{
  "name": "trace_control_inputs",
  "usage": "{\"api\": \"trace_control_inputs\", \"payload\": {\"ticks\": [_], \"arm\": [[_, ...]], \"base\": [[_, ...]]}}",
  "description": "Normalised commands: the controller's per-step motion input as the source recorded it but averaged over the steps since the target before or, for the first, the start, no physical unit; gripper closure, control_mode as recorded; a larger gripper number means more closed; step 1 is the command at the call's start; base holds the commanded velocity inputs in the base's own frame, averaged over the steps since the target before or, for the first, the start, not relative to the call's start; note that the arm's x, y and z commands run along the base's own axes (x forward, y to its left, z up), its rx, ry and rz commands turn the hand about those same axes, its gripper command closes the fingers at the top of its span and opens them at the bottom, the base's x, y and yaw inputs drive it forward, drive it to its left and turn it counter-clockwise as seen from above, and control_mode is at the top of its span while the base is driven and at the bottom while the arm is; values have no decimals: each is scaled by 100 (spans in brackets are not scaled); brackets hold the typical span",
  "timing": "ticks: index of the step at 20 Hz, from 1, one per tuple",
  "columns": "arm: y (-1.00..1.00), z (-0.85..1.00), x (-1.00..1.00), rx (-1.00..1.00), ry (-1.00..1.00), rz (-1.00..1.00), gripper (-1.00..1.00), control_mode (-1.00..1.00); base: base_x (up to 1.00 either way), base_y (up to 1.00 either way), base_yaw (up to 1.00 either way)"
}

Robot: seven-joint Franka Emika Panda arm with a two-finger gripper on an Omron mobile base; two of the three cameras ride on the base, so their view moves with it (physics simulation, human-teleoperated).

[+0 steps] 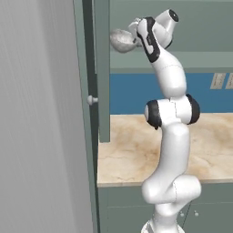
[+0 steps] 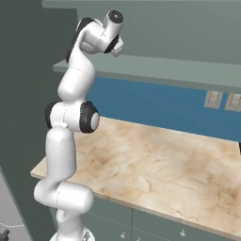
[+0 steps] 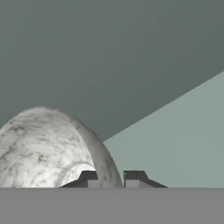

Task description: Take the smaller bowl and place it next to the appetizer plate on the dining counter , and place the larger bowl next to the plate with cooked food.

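In the hand view, the gripper [image 3: 110, 180] is pinching the rim of the smaller bowl [image 3: 48, 148], one dark fingertip sitting inside the wall and one outside, with the jaws drawn narrow around it. The bowl is showing a rounded, whitish-grey marbled inside with darker veining, and nothing is lying in it.

From the left base view, the marbled counter [image 1: 132, 154] is lying nearest, a beige stone top with brown veins over grey-green cabinet fronts. The white arm is rising above that counter, and the bowl [image 1: 121, 40] is hanging high over it, tilted, just beside the gripper [image 1: 134, 37] and in front of the open upper cabinet. The cabinet door [image 1: 103, 68], flat and grey-green, is standing open to the left of the bowl.

Farther back, behind the counter, a blue wall band [image 2: 155, 106] is running under the cabinet's shelf edge [image 2: 179, 70].
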Motion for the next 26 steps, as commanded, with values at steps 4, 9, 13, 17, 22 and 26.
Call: {"api": "trace_control_inputs", "payload": {"ticks": [4,9,13,17,22,26], "arm": [[-24,0,-35,2,-14,0,100,-100],[-35,0,-67,4,-18,0,100,-100],[-39,0,-95,5,-24,0,100,-100],[-48,0,-100,6,-27,0,100,-100],[-47,11,-100,6,-17,0,100,-100],[-29,38,-100,5,-11,0,100,-100]], "base": [[0,0,0],[0,0,0],[0,0,0],[0,0,0],[0,0,0],[0,0,0]]}}
